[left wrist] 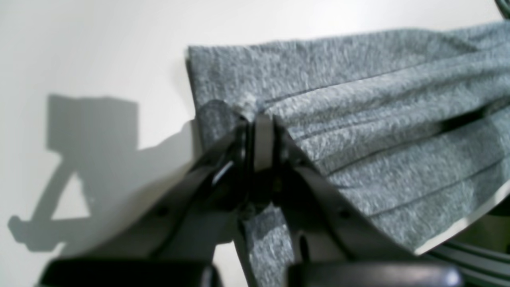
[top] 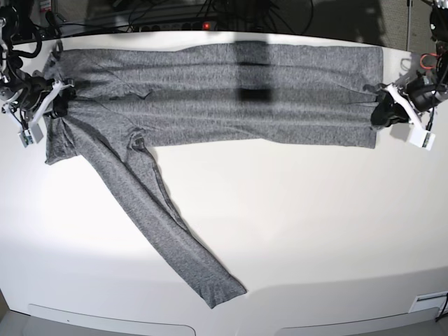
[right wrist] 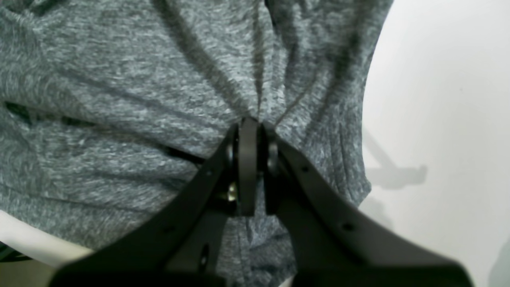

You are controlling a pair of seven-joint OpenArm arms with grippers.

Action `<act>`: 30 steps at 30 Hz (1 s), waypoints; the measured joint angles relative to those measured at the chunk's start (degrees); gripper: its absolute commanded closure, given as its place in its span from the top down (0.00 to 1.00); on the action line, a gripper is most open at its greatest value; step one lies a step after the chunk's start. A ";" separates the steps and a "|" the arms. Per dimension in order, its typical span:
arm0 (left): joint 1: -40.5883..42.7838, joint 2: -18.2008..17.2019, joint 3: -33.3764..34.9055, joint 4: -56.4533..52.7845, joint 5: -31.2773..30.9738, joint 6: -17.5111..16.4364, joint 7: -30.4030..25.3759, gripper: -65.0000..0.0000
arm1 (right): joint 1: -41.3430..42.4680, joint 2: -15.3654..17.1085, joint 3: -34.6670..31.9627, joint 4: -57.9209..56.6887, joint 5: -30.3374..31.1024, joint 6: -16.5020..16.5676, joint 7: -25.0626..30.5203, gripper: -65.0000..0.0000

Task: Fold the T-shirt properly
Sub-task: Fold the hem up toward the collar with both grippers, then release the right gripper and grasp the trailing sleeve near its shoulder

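Observation:
The dark-grey heathered T-shirt (top: 224,94) lies stretched across the far part of the white table, folded lengthwise, with one long sleeve (top: 164,224) trailing toward the near edge. My left gripper (top: 381,110) is shut on the shirt's right end; the left wrist view shows the cloth (left wrist: 378,131) pinched between the closed fingers (left wrist: 263,135). My right gripper (top: 57,105) is shut on the shirt's left end; the right wrist view shows the fabric (right wrist: 119,99) gathered in wrinkles at the closed fingertips (right wrist: 249,135).
The white table (top: 315,231) spreads in front of the shirt. Cables lie along the far edge behind it. A table edge and dark floor show in the left wrist view (left wrist: 478,239).

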 measured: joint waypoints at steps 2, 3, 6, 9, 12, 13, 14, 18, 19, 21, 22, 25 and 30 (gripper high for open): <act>0.44 -0.04 0.00 0.00 1.27 0.04 -0.02 0.00 | 0.00 0.02 0.00 0.00 -0.68 0.00 -0.02 0.00; 0.74 -0.02 0.00 0.00 1.25 0.02 -0.04 0.00 | 0.00 0.02 0.00 0.00 -0.68 0.00 -0.04 0.00; 1.57 -0.04 0.00 0.00 1.27 0.00 -0.02 0.00 | 0.00 0.02 0.00 0.00 -0.68 0.00 -0.22 0.00; 1.81 -0.02 0.00 0.00 1.25 0.02 -0.04 0.16 | 0.00 0.02 0.00 0.00 -0.70 0.00 -0.22 0.16; 1.77 -0.07 0.00 0.00 1.33 0.04 -0.07 0.43 | 0.83 0.07 0.04 -0.04 -0.74 -0.04 -0.61 0.37; 1.73 -0.04 0.00 0.00 1.31 0.04 -0.04 0.48 | 1.46 0.17 0.02 -0.07 -0.74 -0.02 -0.63 0.42; 1.66 -0.04 0.00 0.00 1.29 0.02 -0.07 0.51 | 2.19 0.17 0.04 -0.07 -0.74 -0.07 -0.59 0.44; 1.64 -0.07 0.00 0.00 1.29 0.04 -0.94 0.51 | 6.25 0.31 0.15 -0.09 -0.52 -0.09 -0.63 0.46; 1.66 -0.04 0.00 0.00 1.49 0.04 -2.10 0.51 | 7.54 0.31 0.13 -0.11 0.76 -0.11 -0.74 0.46; 1.62 -0.07 0.00 0.00 1.55 0.04 -4.57 0.51 | 10.62 -0.15 0.17 -0.11 3.61 -0.22 -1.16 0.46; 1.62 -0.07 0.00 0.00 1.42 0.04 -6.05 0.51 | 12.59 -0.72 0.17 -0.11 3.85 -0.22 -1.97 0.46; 1.64 -0.04 0.00 0.00 1.60 0.04 -8.28 0.51 | 18.93 -3.61 0.15 -0.57 3.45 -0.20 -3.93 0.46; 1.62 -0.04 0.00 0.00 1.60 0.04 -8.41 0.51 | 30.27 -5.53 -5.03 -8.52 3.45 -0.04 -6.84 0.46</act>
